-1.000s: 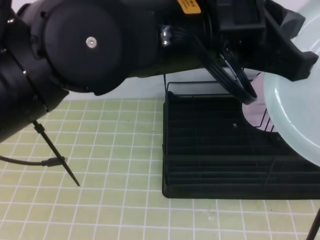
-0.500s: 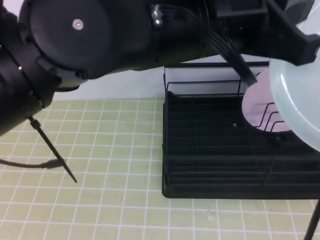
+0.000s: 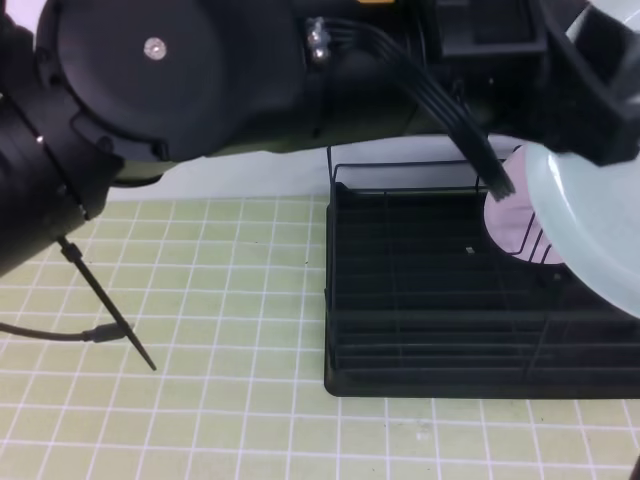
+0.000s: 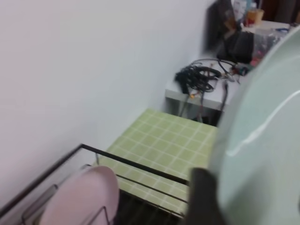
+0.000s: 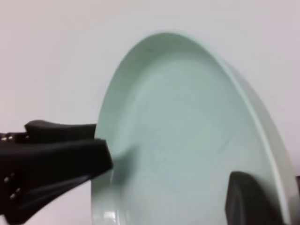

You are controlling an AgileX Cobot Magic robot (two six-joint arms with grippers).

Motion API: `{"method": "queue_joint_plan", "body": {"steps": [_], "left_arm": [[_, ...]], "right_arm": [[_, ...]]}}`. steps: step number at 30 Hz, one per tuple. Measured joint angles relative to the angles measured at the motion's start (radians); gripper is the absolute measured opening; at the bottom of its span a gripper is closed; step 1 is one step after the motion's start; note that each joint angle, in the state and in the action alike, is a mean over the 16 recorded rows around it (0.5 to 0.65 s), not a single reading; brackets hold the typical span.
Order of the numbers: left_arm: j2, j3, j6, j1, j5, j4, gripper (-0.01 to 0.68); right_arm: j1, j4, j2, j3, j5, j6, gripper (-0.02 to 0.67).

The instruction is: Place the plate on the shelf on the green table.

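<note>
Round pale blue-green plate [image 3: 590, 230]: tilted on edge above black wire shelf [image 3: 440, 300] | right gripper [image 5: 243, 201]: apparently clamped on plate rim | left gripper [image 3: 585, 100]: at rim, jaw state unclear | pink plate [image 3: 515, 225]: upright in dividers | yellow-green tiled table [image 3: 200, 300]

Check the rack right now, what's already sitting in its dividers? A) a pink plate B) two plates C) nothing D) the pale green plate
A: a pink plate stands in the wire dividers at the back of the rack, while the pale green plate is held up above the rack's right side, not slotted in.
</note>
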Motion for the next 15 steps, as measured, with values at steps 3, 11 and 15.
{"method": "queue_joint_plan", "body": {"steps": [3,11,15], "left_arm": [[-0.004,0.0,-0.001,0.001,0.008,0.005,0.407],[-0.052,0.0,-0.011,0.007,0.024,0.065,0.485],[-0.099,0.0,-0.032,0.01,0.033,0.142,0.409]], "right_arm": [[0.0,-0.001,0.0,0.0,-0.005,-0.021,0.094],[0.001,-0.007,0.02,-0.03,-0.05,-0.183,0.094],[0.002,-0.018,0.06,-0.077,-0.067,-0.321,0.087]]}}
